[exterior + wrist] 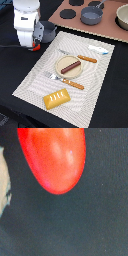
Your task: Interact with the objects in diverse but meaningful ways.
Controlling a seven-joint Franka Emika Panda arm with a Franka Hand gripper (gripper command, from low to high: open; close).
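Hovering at the upper left of the exterior view, the claw (34, 46) sits right over the red tomato (35, 48) on the dark worktop (15, 70), the tomato's long axis running lengthwise beneath the wrist camera, though the open jaws do not grip it.

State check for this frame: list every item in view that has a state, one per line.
gripper: at the placemat's edge toward the exterior view's left; open
tomato: fills the wrist view, close under the camera; not gripped
sausage: lying on the plate
bread loaf: flat on the placemat
pot: upright on the toy stove
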